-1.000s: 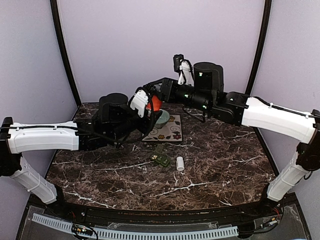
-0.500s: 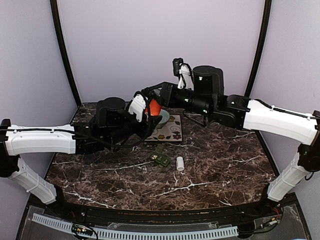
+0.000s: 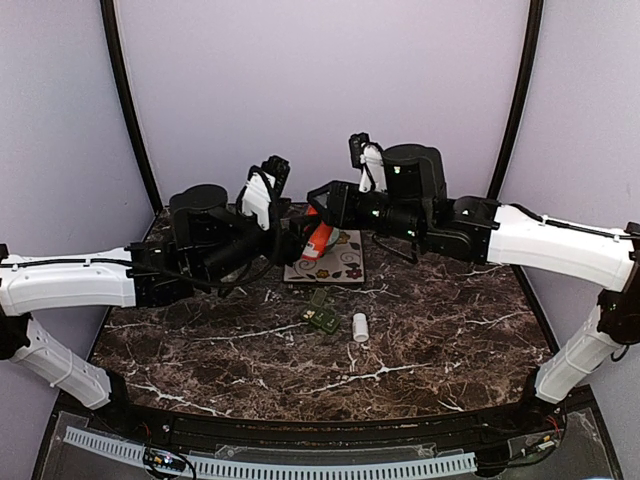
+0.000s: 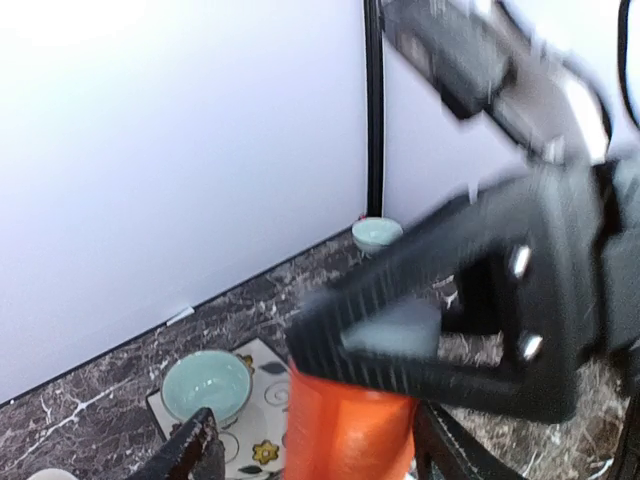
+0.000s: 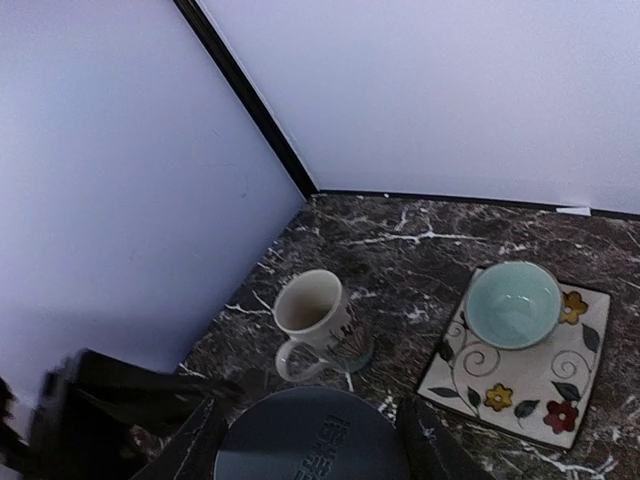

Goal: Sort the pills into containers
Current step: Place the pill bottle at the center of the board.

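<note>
Tabletop point(image 3: 450, 330) of dark, white-veined marble fills the floor of the scene, and the left arm point(image 3: 70, 280) and right arm point(image 3: 550, 240) reach in from 9 and 3 o'clock to meet above its far middle. The right gripper point(image 5: 312, 430) is clamped on the top end of an orange bottle point(image 3: 318, 238), whose round greyish face fills the space between its fingers in the right wrist view. The left gripper point(image 4: 315, 445) straddles the bottle's body lower down: one finger lies against it and the tile shows through a gap at the other, so these jaws stand apart. The bottle hangs tilted in the air over a square floral tile point(image 3: 345, 265). A cream mug point(image 5: 312, 315) stands upright on the marble at 9 o'clock of the tile. A pale green bowl point(image 5: 512, 303) sits on the tile's far part. The dark green pill box point(image 3: 321, 319) lies on the marble at 6 o'clock of the tile, near it and well apart from both grippers; it is too small to tell how its lids stand. A small white cylinder point(image 3: 360, 326) lies just beside the box at its 3 o'clock
</note>
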Controlling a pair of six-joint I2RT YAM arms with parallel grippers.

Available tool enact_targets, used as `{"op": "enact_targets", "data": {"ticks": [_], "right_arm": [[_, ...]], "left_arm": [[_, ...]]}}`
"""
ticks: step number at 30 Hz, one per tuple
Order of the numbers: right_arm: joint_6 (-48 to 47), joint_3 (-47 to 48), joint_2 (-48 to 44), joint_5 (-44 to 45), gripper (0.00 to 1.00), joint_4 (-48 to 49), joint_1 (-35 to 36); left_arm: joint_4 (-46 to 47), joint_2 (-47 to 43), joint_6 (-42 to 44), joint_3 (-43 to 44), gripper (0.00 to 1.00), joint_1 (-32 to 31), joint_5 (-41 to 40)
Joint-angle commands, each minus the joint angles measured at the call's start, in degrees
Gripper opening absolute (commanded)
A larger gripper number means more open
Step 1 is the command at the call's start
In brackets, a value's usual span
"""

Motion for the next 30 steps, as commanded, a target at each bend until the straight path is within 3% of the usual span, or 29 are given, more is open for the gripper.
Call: {"op": "enact_targets", "data": {"ticks": [1,11,19,30], "right_arm": [[-1.49,-2.13,0.04,2.86,0.0,-6.63,-0.8],[-2.11,-4.79,-1.62,5.84,0.0,-6.56,-2.23],[-5.04,-11.96,-4.14,16.56,0.0,-4.92,-4.7],[-12.84,-25.36,-4.89,29.3,0.0,9.99,-10.51]], "left_arm": [[7.57,-5.12,-1.55,1.04,0.68,0.64,-1.09],[6.7,-6.29,-2.41,-1.09,0.68,0.64,-1.12],[7.48,-7.56,-2.6,-3.5,0.69,0.64,-0.92],[8.38,-8.82,-2.61,-6.54,0.7,0.8,-0.59]]}}
